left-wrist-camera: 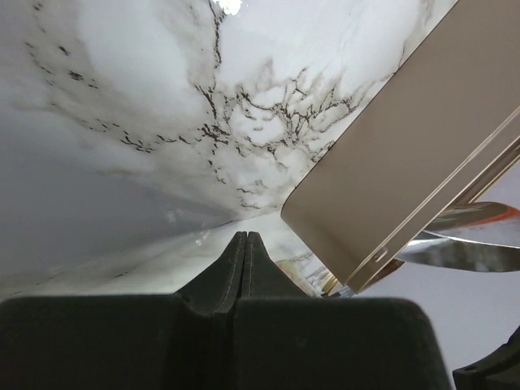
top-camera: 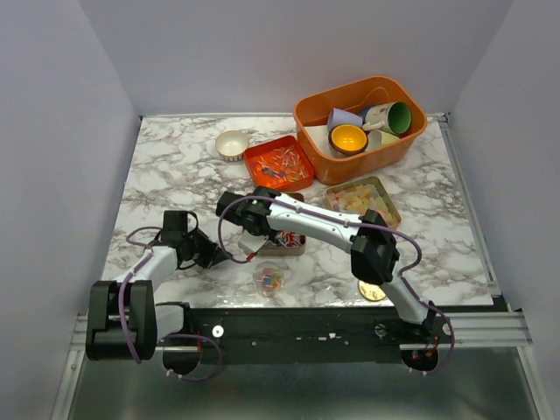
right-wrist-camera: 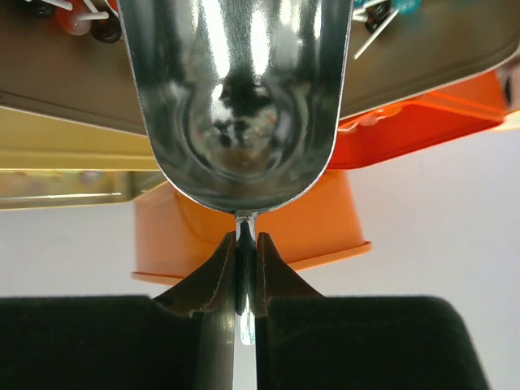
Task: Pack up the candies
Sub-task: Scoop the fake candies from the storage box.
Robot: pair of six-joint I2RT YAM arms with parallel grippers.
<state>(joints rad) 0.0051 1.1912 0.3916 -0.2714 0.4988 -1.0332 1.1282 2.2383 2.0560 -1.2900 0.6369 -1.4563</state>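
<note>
Left claw shut on nothing, right claw clamped on the scoop, candies spread across the table.

Over on the left, the left claw (left-wrist-camera: 246, 240) has its fingers pressed together with nothing between them, close to the marble table (top-camera: 175, 175), and a small tin (left-wrist-camera: 406, 162) just to its right. Centre now: a clear cup (top-camera: 269, 280) at the near edge holds a few mixed sweets. The right claw (right-wrist-camera: 245, 240) pinches the thin handle of the metal scoop (right-wrist-camera: 236, 106), whose long axis runs straight out ahead of the fingers. Far centre, the candies (top-camera: 278, 164) fill a red tray (top-camera: 252, 160), sticks pointing every way with no shared axis. To the right, pastel gummies (top-camera: 361, 199) lie in a gold tin (top-camera: 392, 206).
</note>
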